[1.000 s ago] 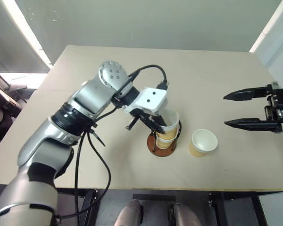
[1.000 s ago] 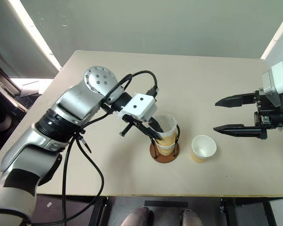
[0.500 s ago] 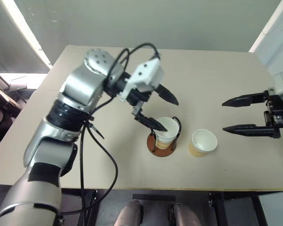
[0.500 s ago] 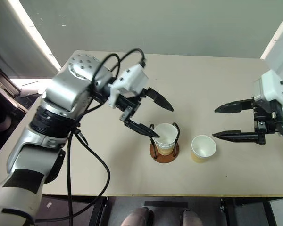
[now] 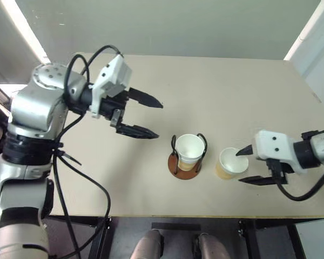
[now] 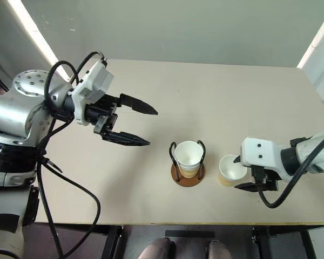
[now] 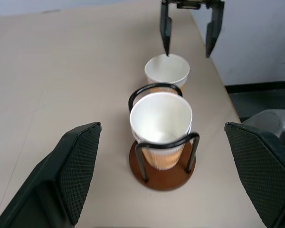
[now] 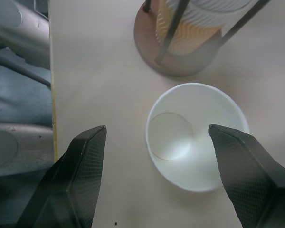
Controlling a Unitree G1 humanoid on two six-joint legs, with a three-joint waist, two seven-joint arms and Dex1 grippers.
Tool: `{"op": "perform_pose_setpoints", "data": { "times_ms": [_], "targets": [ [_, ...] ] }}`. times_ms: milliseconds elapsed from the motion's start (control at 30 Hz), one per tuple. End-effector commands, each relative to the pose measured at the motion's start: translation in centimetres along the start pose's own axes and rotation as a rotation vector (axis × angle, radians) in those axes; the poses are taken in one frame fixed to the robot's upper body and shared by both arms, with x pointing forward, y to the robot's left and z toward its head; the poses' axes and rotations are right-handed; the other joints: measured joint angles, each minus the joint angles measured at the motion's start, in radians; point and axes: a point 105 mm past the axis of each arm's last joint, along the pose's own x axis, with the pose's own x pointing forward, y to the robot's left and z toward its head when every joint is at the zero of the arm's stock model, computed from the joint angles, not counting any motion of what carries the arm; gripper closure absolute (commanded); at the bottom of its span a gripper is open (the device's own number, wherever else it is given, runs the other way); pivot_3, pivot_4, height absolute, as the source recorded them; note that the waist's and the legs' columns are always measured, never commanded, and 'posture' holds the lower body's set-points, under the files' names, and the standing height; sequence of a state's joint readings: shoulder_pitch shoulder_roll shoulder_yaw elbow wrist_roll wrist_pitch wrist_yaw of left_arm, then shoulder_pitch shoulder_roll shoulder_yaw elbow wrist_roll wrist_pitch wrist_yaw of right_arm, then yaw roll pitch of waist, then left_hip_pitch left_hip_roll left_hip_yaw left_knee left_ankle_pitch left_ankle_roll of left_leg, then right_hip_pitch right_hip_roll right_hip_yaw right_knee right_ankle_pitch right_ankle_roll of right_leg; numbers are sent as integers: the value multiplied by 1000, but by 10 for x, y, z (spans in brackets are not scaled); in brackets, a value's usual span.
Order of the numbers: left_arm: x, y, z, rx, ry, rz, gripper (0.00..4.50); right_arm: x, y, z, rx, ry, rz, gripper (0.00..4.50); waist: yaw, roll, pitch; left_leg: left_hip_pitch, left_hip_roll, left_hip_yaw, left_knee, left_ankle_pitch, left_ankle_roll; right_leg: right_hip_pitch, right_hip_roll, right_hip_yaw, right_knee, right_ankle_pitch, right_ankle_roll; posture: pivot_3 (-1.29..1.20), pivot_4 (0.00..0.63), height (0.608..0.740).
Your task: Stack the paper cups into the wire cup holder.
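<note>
Right gripper (image 5: 245, 166): low over the near right part of the desk, fingers spread wide, nothing gripped. One black finger (image 5: 244, 150) lies over the rim of the loose cup on its far side, the other (image 5: 257, 181) sits on the near side, just off the cup wall. In the right wrist view the left finger pad stands off the cup with a gap and the right one overlaps the rim; contact cannot be told.
Loose paper cup (image 5: 229, 162): upright on the desk, open mouth up, white inside, tan outside, just to the right of the holder and apart from it.
Wire cup holder (image 5: 185, 165): reddish-brown disc base near the front edge of the desk at its middle, two black wire loops standing upright.
Cups in holder (image 5: 189, 151): nested stack standing between the loops, top rim about level with the loop tops; the left wrist view shows a white rim (image 7: 160, 117) over a tan wall. How many are nested cannot be counted for sure.
Left gripper (image 5: 147, 118): raised above the desk, to the left of the holder and farther back, well apart from it; fingers wide apart, holding nothing, tips aimed toward the right.
Desk (image 5: 232, 86): pale beige top, bare across its far half.
</note>
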State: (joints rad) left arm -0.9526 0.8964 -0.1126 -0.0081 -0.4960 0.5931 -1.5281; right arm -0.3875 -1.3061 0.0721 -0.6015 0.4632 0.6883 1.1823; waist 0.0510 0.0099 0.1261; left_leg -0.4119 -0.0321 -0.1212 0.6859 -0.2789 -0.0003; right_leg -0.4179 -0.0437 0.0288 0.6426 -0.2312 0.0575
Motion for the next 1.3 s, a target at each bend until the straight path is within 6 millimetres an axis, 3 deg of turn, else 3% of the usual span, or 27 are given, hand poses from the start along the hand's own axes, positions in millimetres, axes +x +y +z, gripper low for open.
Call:
{"op": "perform_pose_setpoints", "data": {
  "times_ms": [33,267,300,367,633,667,867,1033,1167,1300],
  "targets": [
    [-14,-8,2,35,27,16,49,4,-2,-2,-41,31,-1,943,0,0,0,0,0,0,0,0,0,0,0,0,0,0,0,0,150,740],
    [-27,-6,-15,24,121,73,49,19,-7,-9,-64,54,19,943,-1,-1,0,0,0,0,1,0,0,0,0,0,-2,0,0,0,150,740],
    [-28,-5,-16,25,127,77,17,21,-8,-9,-68,55,21,1124,-1,-1,0,0,0,0,1,0,0,0,0,0,-2,0,0,0,150,740],
    [-28,-6,-19,24,134,81,0,24,-8,-8,-76,53,30,1558,-1,-1,0,0,0,0,1,0,0,0,0,0,-1,0,0,0,150,740],
    [-31,-4,-24,27,152,100,0,20,-6,-9,-102,62,62,4326,-2,-1,0,0,0,0,1,0,0,0,0,0,0,0,0,0,150,740],
    [-31,-4,-25,27,153,100,0,17,-7,-7,-104,62,63,4487,-2,-1,0,0,0,0,0,0,0,0,0,0,0,0,0,0,150,740],
    [-35,-2,-30,23,166,113,0,-15,-20,1,-124,82,7,4487,-2,-1,0,0,0,0,0,0,0,0,0,0,0,0,0,0,150,740],
    [-36,-1,-33,24,169,119,0,-55,-51,20,-170,80,-141,4487,-4,-1,0,0,0,0,-1,0,0,0,0,0,0,0,-1,0,150,740],
    [-32,-1,-34,23,155,98,0,-75,-69,65,-277,-9,-193,4487,-10,0,0,0,0,0,-2,0,0,-2,0,0,1,0,-1,0,150,740],
    [-30,-2,-35,24,156,78,0,-70,-65,100,-359,-86,-136,4487,-14,-1,-1,-1,1,-2,-3,0,0,-2,0,-1,0,-1,-2,0,150,740]
  ]
}}
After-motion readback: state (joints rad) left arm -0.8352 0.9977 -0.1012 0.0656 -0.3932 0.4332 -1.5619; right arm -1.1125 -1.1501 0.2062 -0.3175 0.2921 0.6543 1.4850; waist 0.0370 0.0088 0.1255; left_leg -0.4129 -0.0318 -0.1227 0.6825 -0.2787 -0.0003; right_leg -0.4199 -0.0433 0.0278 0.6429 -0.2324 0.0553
